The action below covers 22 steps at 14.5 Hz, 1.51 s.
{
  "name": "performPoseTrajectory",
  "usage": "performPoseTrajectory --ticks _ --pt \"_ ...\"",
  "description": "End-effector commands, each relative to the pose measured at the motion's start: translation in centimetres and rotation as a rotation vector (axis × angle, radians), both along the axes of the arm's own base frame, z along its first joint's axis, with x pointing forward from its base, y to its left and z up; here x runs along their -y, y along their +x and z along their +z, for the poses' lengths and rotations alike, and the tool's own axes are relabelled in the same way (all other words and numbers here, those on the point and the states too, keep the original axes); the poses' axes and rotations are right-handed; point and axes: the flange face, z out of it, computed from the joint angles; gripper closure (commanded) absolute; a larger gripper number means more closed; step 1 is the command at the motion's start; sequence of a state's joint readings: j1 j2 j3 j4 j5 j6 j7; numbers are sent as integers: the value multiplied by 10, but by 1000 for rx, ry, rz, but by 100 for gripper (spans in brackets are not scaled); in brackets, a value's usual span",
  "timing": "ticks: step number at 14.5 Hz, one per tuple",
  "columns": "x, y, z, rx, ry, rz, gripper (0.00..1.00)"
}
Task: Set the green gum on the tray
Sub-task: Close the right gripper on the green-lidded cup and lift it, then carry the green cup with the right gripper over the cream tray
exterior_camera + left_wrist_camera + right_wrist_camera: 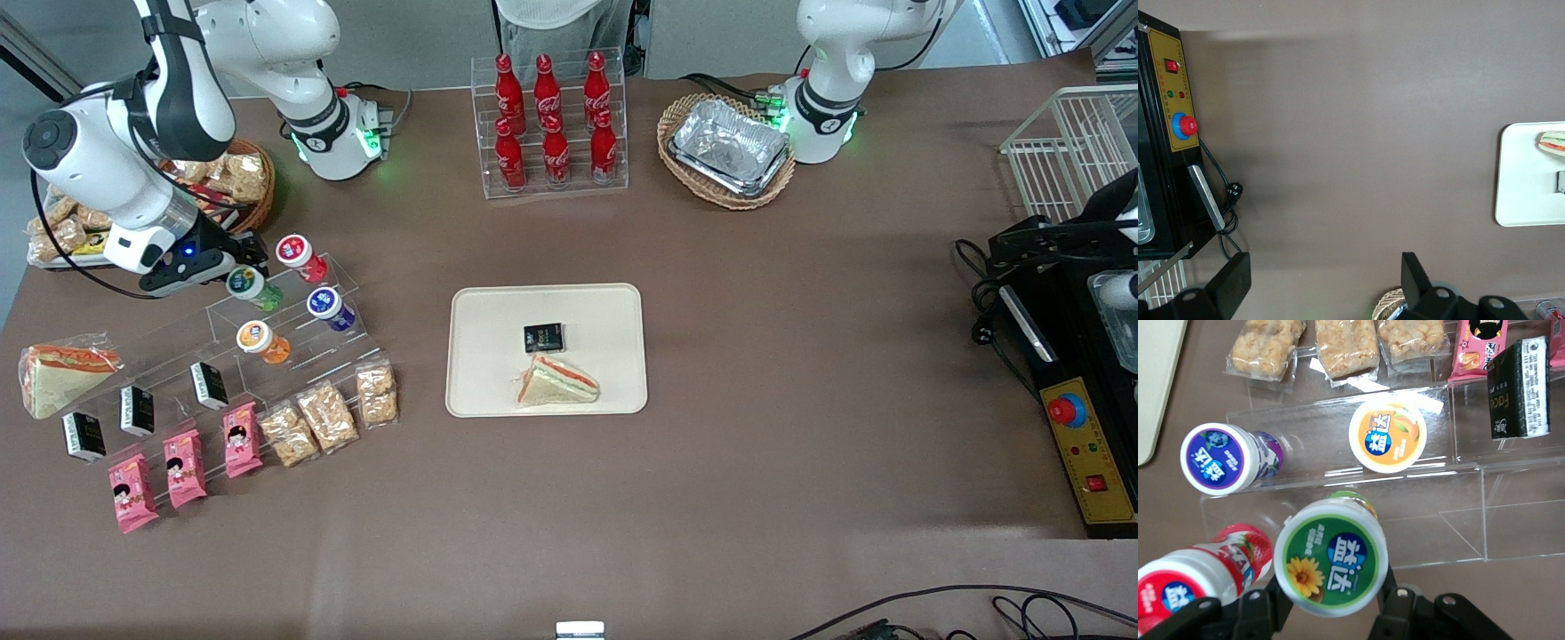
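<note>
While gripper [1331,603] around green gum [1331,557]

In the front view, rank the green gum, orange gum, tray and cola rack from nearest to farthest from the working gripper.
1. green gum, at the gripper, on the clear stand.
2. orange gum, a step lower, nearer the camera.
3. tray, mid-table.
4. cola rack, by the arm bases.

You had the gripper [1331,603] straddling the green gum [1331,557] on the clear stepped rack [293,333], fingers spread either side of its lid. The red bottle [1201,577] crowded one finger closely; the purple [1228,459] and orange [1388,437] bottles stood nearer the front camera. Open brown table [756,356] lay between rack and tray [484,391], where a sandwich [558,382] and black box [543,337] occupied the middle.
</note>
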State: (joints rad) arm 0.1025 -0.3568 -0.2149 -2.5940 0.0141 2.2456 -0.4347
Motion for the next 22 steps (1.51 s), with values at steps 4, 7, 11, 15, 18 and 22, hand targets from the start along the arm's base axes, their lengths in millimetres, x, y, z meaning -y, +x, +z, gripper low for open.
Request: performPoseTrajectory --ticks 4,7,11,15,18,22 --pt "11 31 85 -18 -9 13 80" --pt "11 56 150 -53 -10 16 80" --pt "-8 92 235 -44 -15 48 80" --pt "-53 113 261 -23 24 6 79" --pt "-127 111 258 -48 23 -109 79" --pt "-252 97 240 -60 13 -275 79"
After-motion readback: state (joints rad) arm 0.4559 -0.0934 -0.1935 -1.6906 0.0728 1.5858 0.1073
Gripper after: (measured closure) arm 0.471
